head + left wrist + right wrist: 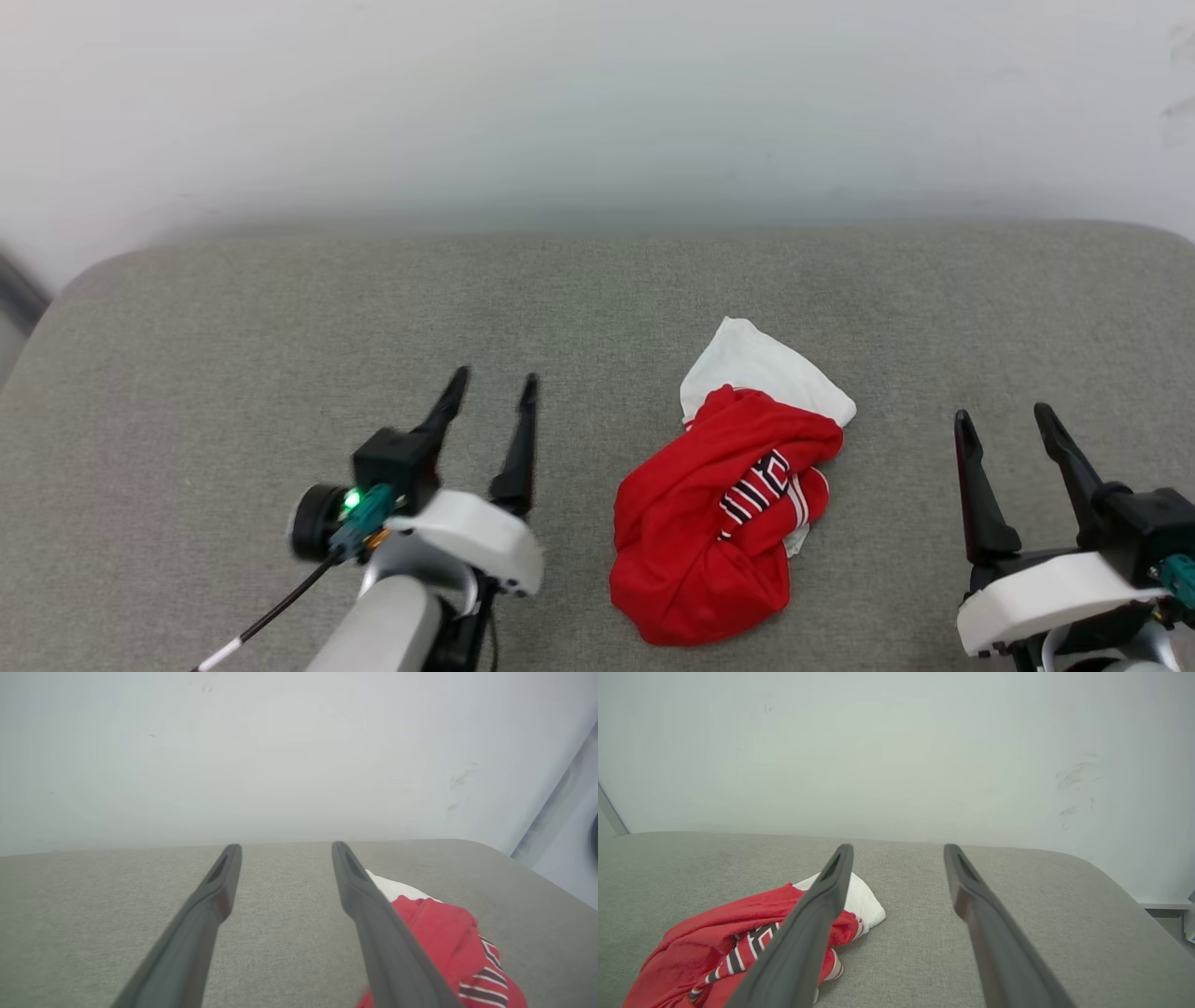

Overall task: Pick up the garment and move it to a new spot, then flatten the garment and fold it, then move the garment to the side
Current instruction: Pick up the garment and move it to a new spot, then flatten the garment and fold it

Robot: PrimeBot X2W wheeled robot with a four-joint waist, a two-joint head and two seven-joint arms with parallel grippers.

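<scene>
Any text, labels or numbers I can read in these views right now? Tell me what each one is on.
Nothing legible.
Black, white-outlined lettering on the crumpled red shirt: folded into the creases, only broken strokes show, so it cannot be read in the head or wrist views.
Grey cushion and wall: no writing visible.

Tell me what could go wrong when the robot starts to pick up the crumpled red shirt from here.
1. The garment lies in a crumpled heap on the grey padded surface, so a pinch may catch several layers, or only the white sleeve section, and flattening would get harder.
2. The left gripper and the right gripper stand open on either side of it, not touching; reaching in together, they might collide over the heap.
</scene>
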